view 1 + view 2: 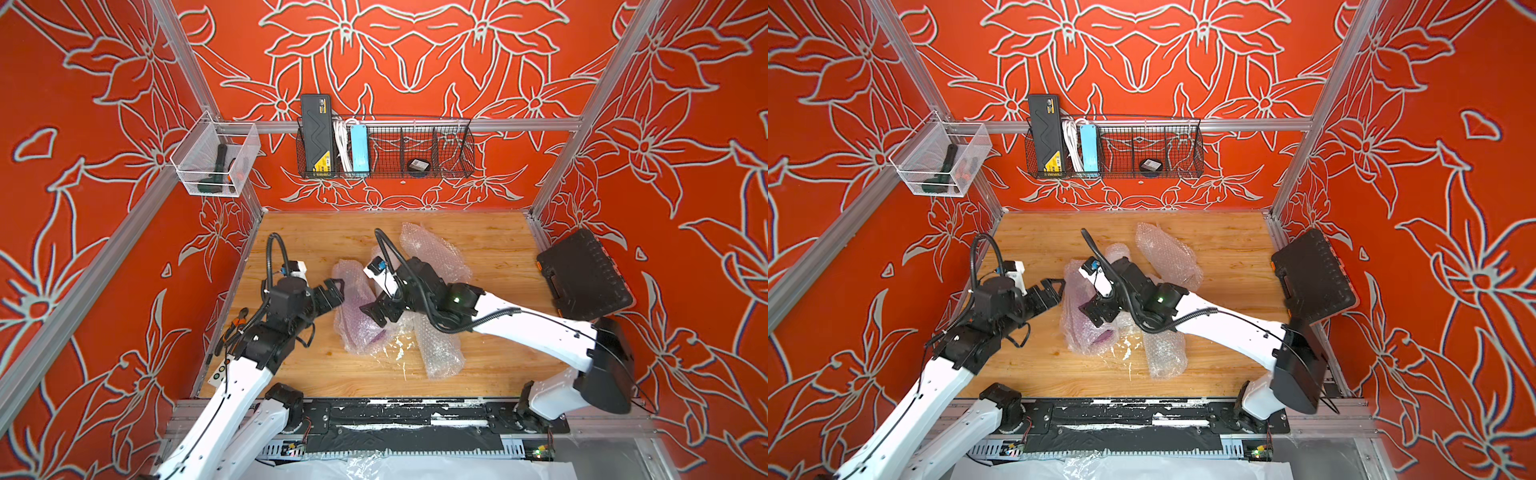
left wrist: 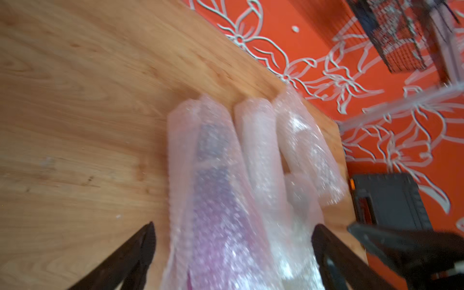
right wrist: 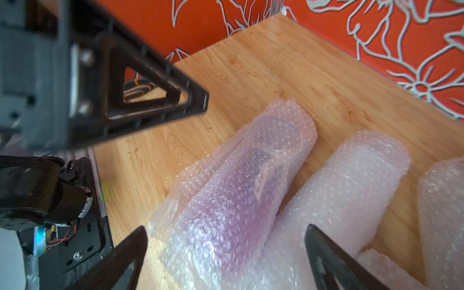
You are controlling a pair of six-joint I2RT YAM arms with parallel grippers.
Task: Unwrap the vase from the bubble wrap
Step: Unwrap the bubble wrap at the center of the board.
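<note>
Two grippers, jaws wide on both: left gripper point(image 1: 333, 292) & right gripper point(image 1: 375, 313) sit either side of purple vase point(image 1: 360, 318), lying inside bubble wrap point(image 1: 351, 272) mid table point(image 1: 498, 257). Further back, more rolls point(image 1: 432, 249) twd rear wall.

bubble wrap point(image 1: 440, 353): whitish-translucent, dotted with bubbles | vase point(image 3: 226, 200): purple through wrap | table point(image 1: 498, 249): light wood grain | walls point(image 1: 415, 62): orange-red, grey-white flower outlines | tool case point(image 1: 582, 278): black
</note>
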